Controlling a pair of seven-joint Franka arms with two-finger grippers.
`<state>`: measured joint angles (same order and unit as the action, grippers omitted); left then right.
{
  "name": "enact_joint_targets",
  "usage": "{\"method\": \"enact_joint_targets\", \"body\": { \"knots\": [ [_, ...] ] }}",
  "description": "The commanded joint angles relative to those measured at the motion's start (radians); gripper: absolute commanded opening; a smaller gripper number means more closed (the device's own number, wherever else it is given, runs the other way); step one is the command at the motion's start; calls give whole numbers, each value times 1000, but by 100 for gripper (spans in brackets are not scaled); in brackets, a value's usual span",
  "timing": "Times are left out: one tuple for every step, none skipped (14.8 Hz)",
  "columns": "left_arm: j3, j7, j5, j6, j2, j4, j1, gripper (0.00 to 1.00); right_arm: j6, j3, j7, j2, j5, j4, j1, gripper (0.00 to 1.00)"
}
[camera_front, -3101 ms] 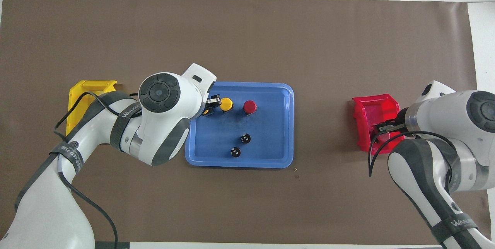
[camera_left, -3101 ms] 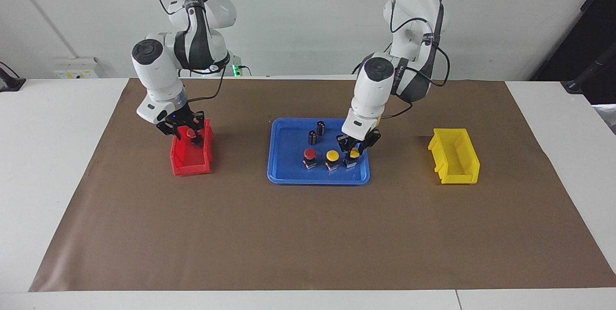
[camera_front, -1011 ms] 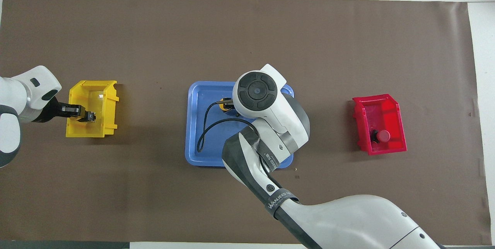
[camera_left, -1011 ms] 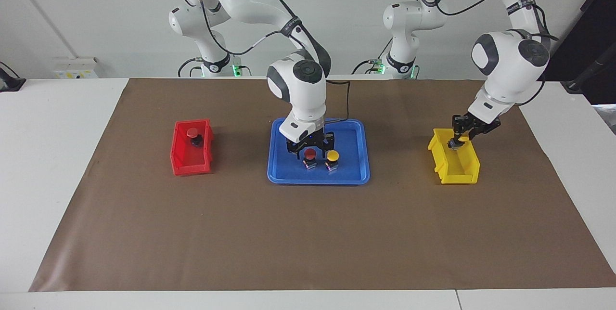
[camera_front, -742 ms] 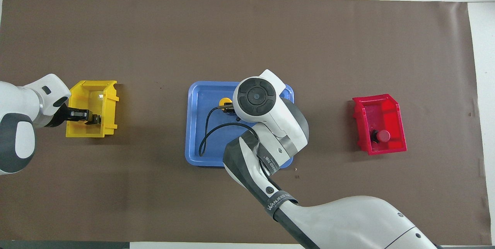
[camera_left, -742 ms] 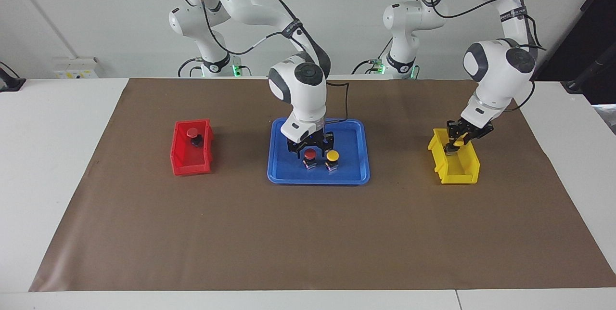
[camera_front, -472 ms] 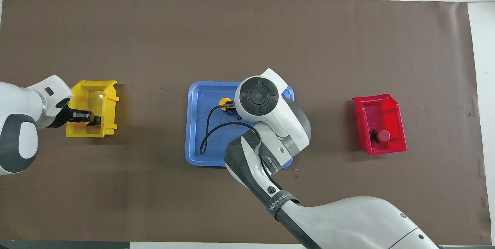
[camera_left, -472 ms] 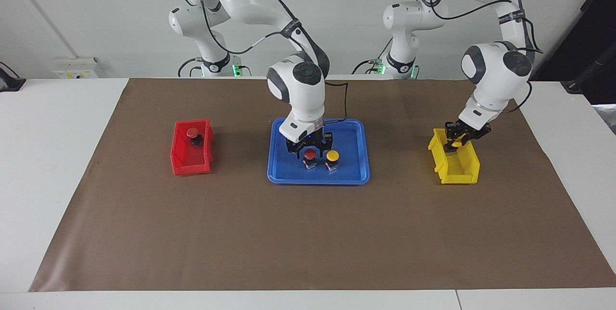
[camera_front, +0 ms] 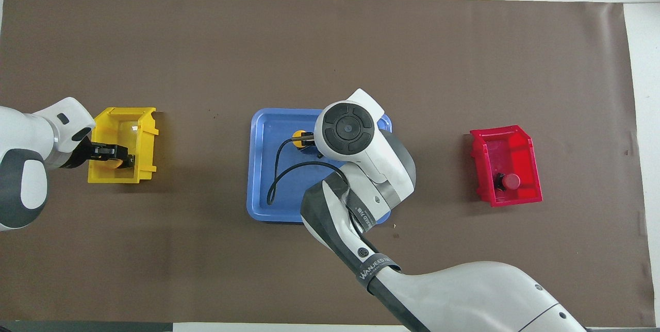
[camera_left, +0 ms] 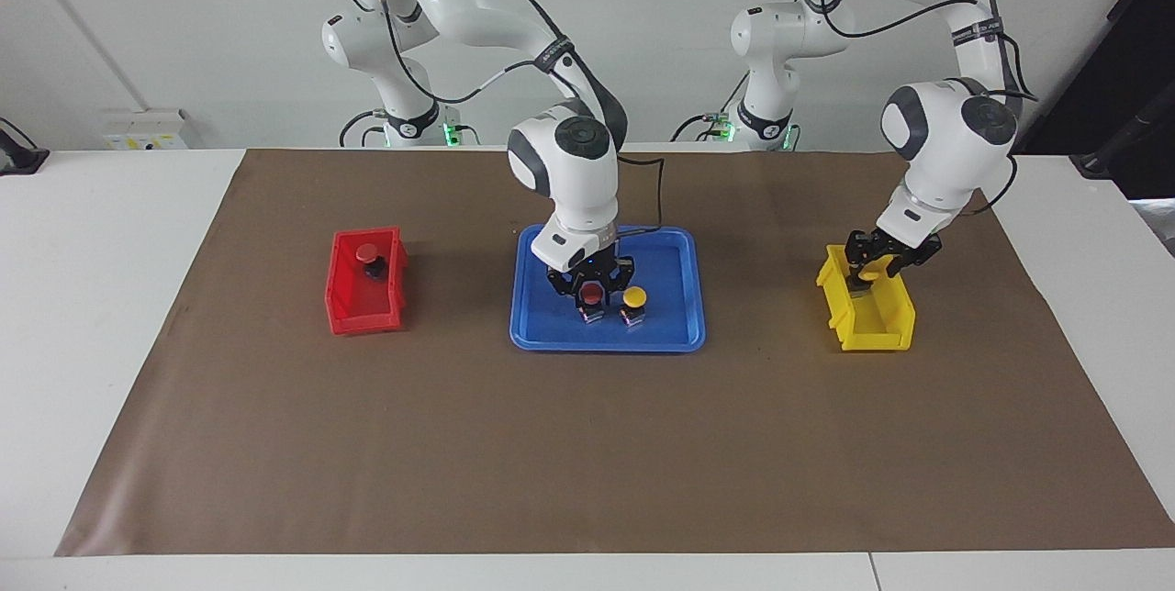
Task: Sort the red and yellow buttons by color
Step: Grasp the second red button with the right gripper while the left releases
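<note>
Bright, even overhead light; soft short shadows beside the bins and tray; both views sharp.

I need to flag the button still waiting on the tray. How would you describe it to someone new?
Find the blue tray at mid-table. Two capped buttons stand side by side on it. The waiting one is the yellow button; its neighbour, the red button, sits under the right tool.

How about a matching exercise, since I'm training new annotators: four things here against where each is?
1 right gripper
2 left gripper
3 free-standing yellow button
4 ungripped red button

a in the red bin
b over the yellow bin
c on the blue tray
d shut on a red button

Pairs: 1-d, 2-b, 3-c, 4-a.
</note>
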<state>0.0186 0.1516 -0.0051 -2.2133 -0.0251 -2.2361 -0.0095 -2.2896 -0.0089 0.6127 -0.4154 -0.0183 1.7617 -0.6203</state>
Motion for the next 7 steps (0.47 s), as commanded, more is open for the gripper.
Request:
{"method": "enact_joint_targets", "body": {
  "knots": [
    [-3, -17, 11, 159, -7, 114, 0, 66, -11, 7, -10, 23, -11, 25, 14, 20],
    [-3, -15, 11, 225, -12, 162, -3, 75, -5, 7, -10, 23, -9, 22, 14, 20],
    [-12, -20, 11, 268, -16, 203, -6, 93, -2, 7, -11, 24, -11, 19, 16, 20],
    [-20, -33, 8, 285, -16, 225, -20, 100, 5, 6, -19, 27, -11, 16, 25, 20],
    [-25, -81, 7, 293, -18, 239, -58, 100, 40, 6, -34, 42, -11, -5, 46, 20],
    [-25, -146, 7, 293, -16, 249, -96, 100, 111, 6, -75, 65, -9, -40, 77, 20],
    [-25, -217, 7, 284, -13, 259, -143, 100, 193, 6, -137, 93, 3, -79, 117, 20]
  ]
}}
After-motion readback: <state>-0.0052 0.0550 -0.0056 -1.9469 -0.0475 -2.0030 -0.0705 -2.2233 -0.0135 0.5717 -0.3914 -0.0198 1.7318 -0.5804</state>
